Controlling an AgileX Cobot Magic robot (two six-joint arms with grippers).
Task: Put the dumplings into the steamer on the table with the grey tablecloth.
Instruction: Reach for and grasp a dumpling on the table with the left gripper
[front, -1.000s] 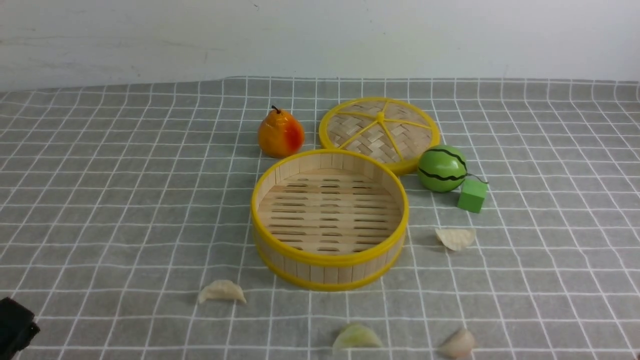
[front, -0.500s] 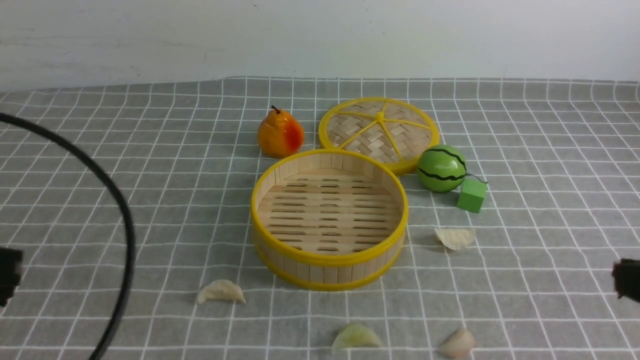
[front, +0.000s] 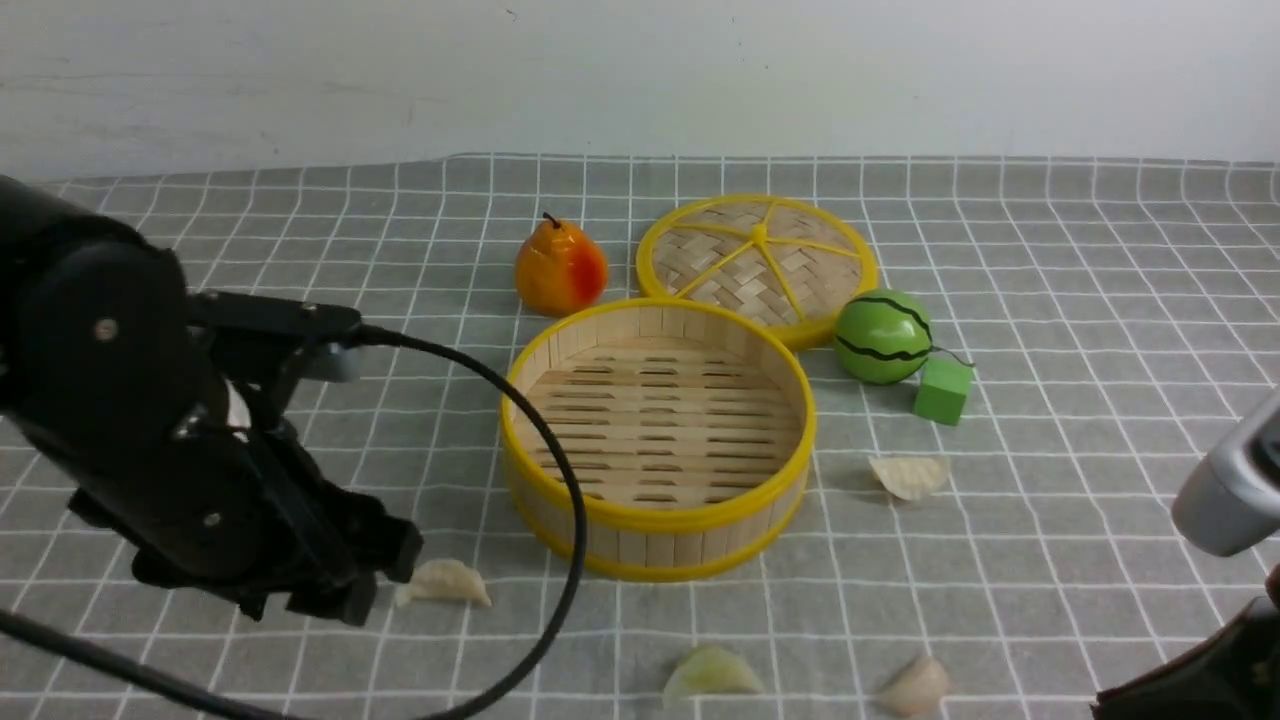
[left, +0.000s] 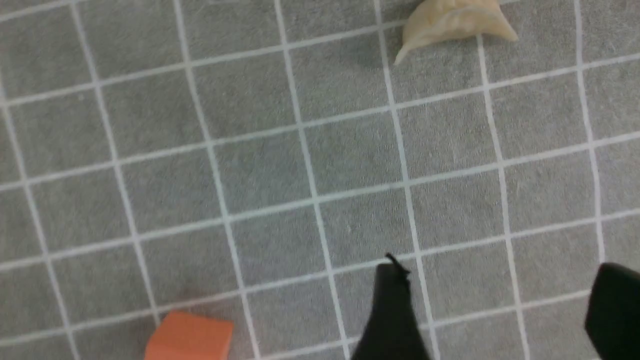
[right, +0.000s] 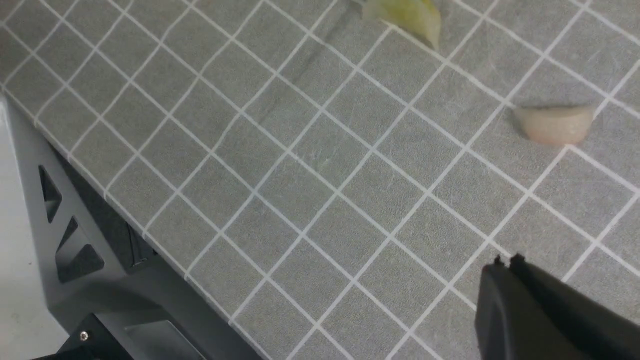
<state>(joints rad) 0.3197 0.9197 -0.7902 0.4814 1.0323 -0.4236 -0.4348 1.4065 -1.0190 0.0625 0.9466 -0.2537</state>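
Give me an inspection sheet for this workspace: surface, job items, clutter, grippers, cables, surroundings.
Surface: table under a grey tablecloth with white grid; no spills seen.
Job's things: round bamboo steamer with yellow rims, empty; four crescent dumplings (two cream, one yellow-green, one pinkish), all on the cloth outside it.
Clutter: orange-yellow pear, flat woven yellow-spoked lid, striped green ball, green cube, orange block.
Grippers: left gripper open, empty, short of a dumpling; right gripper looks shut, holding nothing.
Cables: black cable loops from the left arm across the steamer's left side in the front view.
Surroundings: white wall; grey metal frame beyond the table edge.
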